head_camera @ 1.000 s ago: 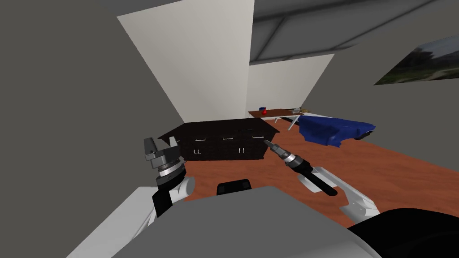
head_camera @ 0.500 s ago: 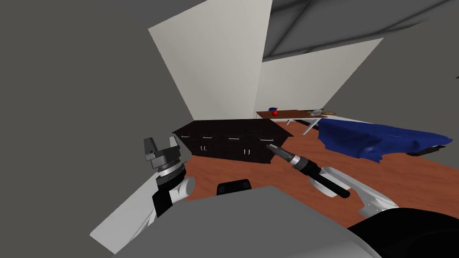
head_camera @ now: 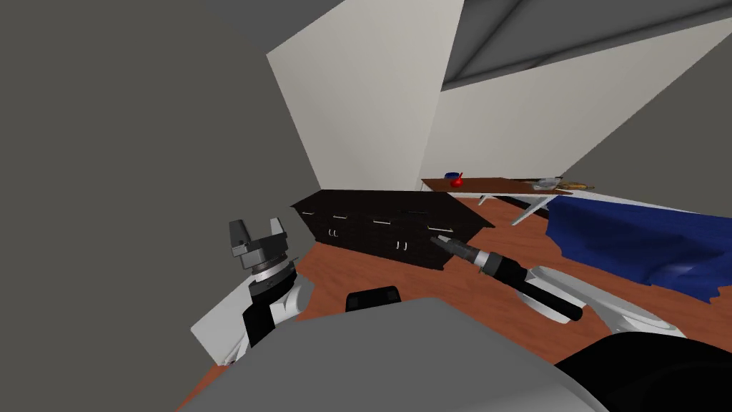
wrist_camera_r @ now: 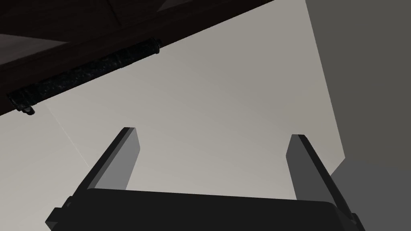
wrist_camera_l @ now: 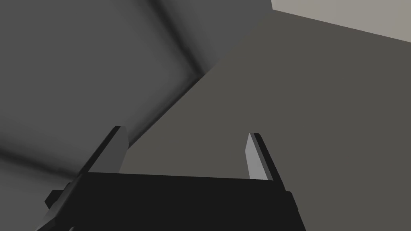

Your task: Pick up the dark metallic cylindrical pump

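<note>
Both grippers are open and empty. The left gripper (wrist_camera_l: pixel 186 134) is raised at near left. The right gripper (wrist_camera_r: pixel 212 134) faces the dark cylindrical pump (wrist_camera_r: pixel 86 72), which lies on the far dresser (head_camera: pixel 372 207).

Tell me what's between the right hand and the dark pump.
Nothing. In the right wrist view, the stretch from the open right hand to the pump on the dark cabinet is bare.

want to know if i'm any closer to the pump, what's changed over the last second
I turned left: the dark dresser, table and blue cloth slid rightward together in the head view. That was my move, not theirs. Nothing was taken hold of. The left hand stayed put, open. The right hand is open and empty, and the pump lies untouched at the dresser's edge.
</note>
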`<state>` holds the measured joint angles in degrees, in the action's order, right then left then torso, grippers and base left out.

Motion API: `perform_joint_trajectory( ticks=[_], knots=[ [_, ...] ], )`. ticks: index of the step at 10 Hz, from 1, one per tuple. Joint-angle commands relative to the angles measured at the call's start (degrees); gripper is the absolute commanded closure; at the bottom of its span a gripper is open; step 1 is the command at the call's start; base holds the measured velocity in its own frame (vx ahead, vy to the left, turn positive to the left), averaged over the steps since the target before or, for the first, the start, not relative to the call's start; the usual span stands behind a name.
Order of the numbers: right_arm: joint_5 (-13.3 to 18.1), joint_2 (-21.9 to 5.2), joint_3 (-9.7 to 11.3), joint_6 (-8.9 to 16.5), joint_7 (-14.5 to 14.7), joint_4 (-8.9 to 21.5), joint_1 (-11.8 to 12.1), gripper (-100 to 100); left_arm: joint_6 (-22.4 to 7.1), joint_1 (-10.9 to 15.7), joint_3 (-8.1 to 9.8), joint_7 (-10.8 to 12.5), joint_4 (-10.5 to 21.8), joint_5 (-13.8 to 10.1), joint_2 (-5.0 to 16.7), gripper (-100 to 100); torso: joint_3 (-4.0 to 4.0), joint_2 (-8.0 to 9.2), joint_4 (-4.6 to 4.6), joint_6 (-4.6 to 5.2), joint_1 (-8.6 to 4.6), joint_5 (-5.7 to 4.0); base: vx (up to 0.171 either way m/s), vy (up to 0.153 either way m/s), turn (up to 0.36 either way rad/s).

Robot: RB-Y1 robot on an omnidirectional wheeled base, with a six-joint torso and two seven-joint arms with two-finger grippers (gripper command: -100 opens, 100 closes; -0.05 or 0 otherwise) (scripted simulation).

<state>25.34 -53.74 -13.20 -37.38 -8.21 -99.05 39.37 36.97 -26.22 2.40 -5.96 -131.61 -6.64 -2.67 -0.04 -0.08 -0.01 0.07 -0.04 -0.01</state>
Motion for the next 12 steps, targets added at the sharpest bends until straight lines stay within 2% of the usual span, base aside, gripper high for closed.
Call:
perform_joint_trajectory(
  ticks=[1,2,3,4,5,6,7,8,9,12],
  knots=[
    [2.12,-2.86,-0.09,-0.52,0.4,2.86,0.84,-100,0.0,0.0,0.0,0.0,0.0,0.0,0.0,0,0.0,0.0,0.0,0.0,0.0,0.0,0.028,0.019,0.31],
    [2.12,-3.38,-0.09,-0.52,0.4,4.16,0.84,-100,0.0,0.01,-0.01,0.0,0.0,0.0,0.0,0,-0.03,-0.05,-0.01,-0.1,0.03,0.01,0.031,0.009,0.255],
    [4.13,-5.63,-0.39,-0.54,0.6,6.06,2.03,-100,0.0,0.0,0.0,0.0,0.0,0.0,0.0,0,-0.03,-0.06,-0.01,-0.03,0.02,0.01,0.039,0.013,0.382],
    [4.13,-6.63,-0.39,-0.54,0.6,7.17,2.03,-100,0.0,0.01,-0.01,0.0,0.0,0.0,0.0,0,-0.05,-0.09,-0.02,-0.09,0.03,0.01,0.043,0.007,0.213],
    [6.13,-8.24,-0.71,-0.55,0.79,9.25,3.22,-100,0.0,0.0,0.0,0.0,0.0,0.0,0.0,0,-0.06,-0.1,-0.02,-0.02,0.02,0.01,0.051,0.02,0.359],
    [6.13,-9.85,-0.71,-0.55,0.79,10.18,3.22,-100,0.0,0.01,-0.01,0.0,0.0,0.0,0.0,0,-0.08,-0.15,-0.03,-0.09,0.05,0.02,0.046,0.002,0.22],
    [8.09,-11.64,-1.04,-0.56,0.96,12.5,4.37,-100,0.0,0.0,0.0,0.0,0.0,0.0,0.0,0,-0.08,-0.13,-0.03,-0.02,0.02,0.01,0.05,0.005,0.332],
    [8.09,-13.01,-1.04,-0.56,0.96,13.13,4.37,-100,0.0,0.01,0.0,0.0,0.0,0.0,0.0,0,-0.09,-0.15,-0.03,-0.07,0.03,0.01,0.042,0.001,0.192],
    [10.0,-14.76,-1.33,-0.57,1.12,15.11,5.51,-100,0.0,0.0,0.0,0.0,0.0,0.0,0.0,0,-0.07,-0.12,-0.03,0.0,0.02,0.01,0.05,0.001,0.358],
    [11.83,-19.04,-1.54,-0.61,1.26,18.67,6.63,-100,0.0,0.0,0.0,0.0,0.0,0.0,0.0,0,-0.1,-0.17,-0.04,-0.08,0.01,0.01,0.047,-0.008,0.249]
  ],
)
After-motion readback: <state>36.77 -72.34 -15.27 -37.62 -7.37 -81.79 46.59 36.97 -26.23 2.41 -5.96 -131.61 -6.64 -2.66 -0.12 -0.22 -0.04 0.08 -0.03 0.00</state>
